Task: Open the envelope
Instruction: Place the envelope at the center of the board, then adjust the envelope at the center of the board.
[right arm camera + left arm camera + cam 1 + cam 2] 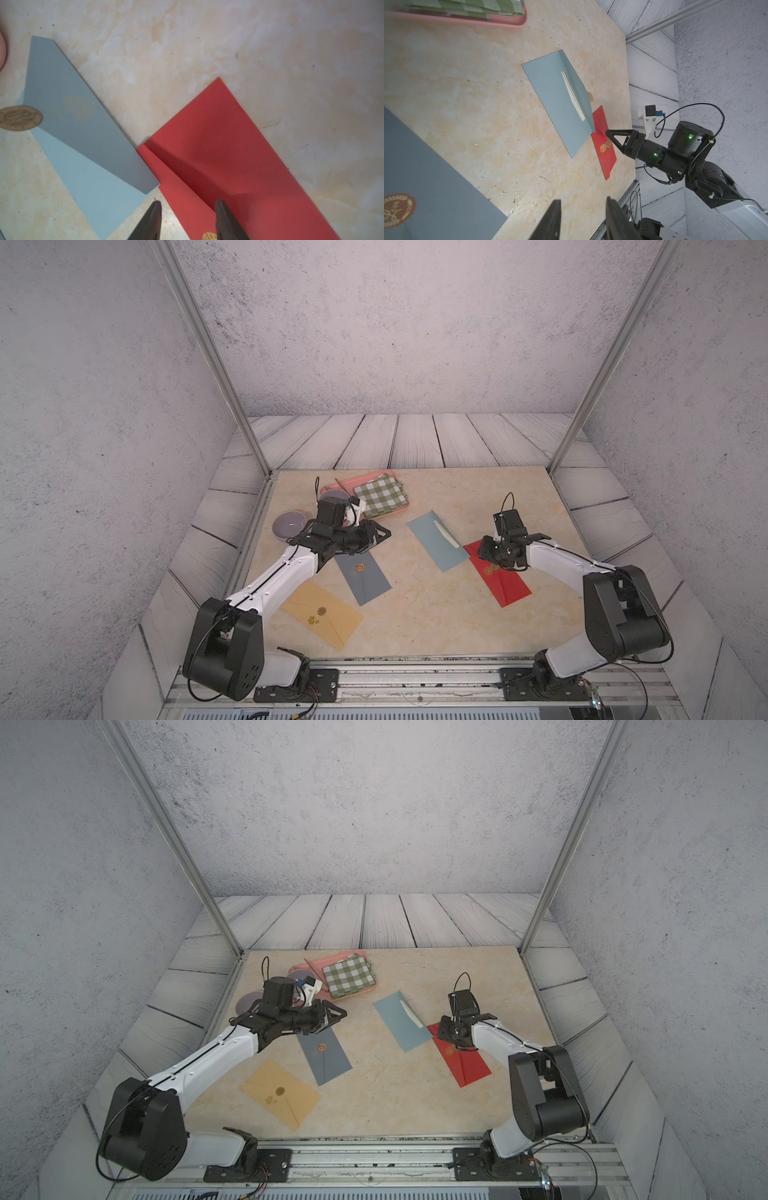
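The red envelope [505,585] lies at the right of the table, one end tucked against a light blue envelope [436,545]. That blue one has its flap [83,124] standing up and a cream card showing. My right gripper [483,549] hovers low over the red envelope's [228,145] far end, open, with nothing between its fingers. The red flap looks slightly raised along a shadowed crease. A gold emblem [602,148] marks the red front. Over bare table at the left, my left gripper [583,200] is open and empty, beside a dark grey-blue envelope [363,576].
A yellow envelope [322,614] lies at the front left. A pink tray [340,482] with a green checked cloth [380,493] sits at the back, a purple bowl [289,524] to its left. Metal frame posts stand at the table's back corners.
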Controlling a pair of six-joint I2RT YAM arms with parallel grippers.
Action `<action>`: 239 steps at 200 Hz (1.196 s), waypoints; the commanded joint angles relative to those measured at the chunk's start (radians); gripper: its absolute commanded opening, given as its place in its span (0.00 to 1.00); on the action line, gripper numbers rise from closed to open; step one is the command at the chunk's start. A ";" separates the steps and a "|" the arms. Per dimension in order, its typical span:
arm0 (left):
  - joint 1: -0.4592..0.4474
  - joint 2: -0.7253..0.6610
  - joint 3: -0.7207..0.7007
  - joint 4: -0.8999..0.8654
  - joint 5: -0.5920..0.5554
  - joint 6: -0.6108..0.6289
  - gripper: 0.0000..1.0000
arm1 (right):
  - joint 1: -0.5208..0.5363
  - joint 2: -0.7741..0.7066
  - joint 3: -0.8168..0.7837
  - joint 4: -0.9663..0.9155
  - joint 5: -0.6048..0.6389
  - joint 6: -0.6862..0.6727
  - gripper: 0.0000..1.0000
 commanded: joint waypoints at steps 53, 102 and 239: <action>-0.037 0.038 0.014 -0.001 0.022 0.052 0.39 | -0.074 0.078 -0.035 -0.017 -0.055 0.012 0.47; -0.175 0.172 0.114 -0.047 0.006 0.127 0.40 | -0.080 0.078 -0.037 -0.056 -0.115 0.048 0.47; -0.397 0.745 0.592 -0.185 -0.064 0.239 0.38 | -0.096 0.052 0.058 -0.192 -0.114 -0.033 0.47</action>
